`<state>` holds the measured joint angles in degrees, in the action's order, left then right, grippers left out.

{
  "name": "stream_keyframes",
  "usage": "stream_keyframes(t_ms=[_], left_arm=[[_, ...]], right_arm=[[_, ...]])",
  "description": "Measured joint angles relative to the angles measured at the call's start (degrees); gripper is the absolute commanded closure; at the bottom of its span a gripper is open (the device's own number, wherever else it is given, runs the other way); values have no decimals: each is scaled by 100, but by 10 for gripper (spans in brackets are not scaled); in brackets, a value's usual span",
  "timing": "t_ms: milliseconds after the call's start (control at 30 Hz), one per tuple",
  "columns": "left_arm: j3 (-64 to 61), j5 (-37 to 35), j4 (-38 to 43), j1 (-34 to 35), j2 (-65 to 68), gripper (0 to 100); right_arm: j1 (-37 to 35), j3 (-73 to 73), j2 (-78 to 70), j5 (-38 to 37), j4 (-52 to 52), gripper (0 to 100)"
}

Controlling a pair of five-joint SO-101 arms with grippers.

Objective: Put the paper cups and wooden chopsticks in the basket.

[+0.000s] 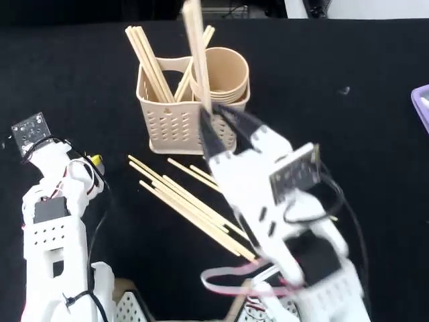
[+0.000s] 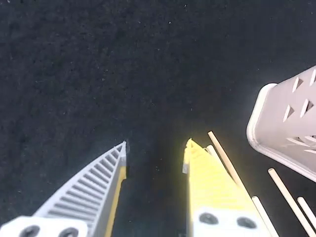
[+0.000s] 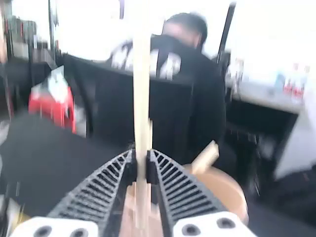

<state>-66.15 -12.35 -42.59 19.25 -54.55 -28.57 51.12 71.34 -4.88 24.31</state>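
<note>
1. The right fingers (image 3: 173, 182) pinch upright wooden chopsticks (image 1: 195, 47) above the basket (image 1: 171, 124), upper centre.
2. Stacked paper cups (image 1: 224, 70) sit in the basket.
3. More loose chopsticks (image 1: 191, 204) lie on the table (image 1: 375, 134), centre.
4. The left fingers (image 2: 212, 182) are spread above the table, lower left.

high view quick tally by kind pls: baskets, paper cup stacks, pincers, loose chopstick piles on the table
basket: 1
paper cup stack: 1
pincers: 2, left pincer and right pincer
loose chopstick pile: 1
total: 5
</note>
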Motion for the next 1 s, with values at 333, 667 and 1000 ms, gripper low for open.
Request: stream_keyframes(t_ms=[333,667,1000], left_arm=[[-325,0,475,0,-9,812],[-343,0,545,0,-9,812],[-343,0,545,0,-9,812]], right_arm=[[0,-448,-2927,62,-2980,987],[0,-1275,-5266,62,-3253,986],[-70,-1363,-5653,79,-2831,786]])
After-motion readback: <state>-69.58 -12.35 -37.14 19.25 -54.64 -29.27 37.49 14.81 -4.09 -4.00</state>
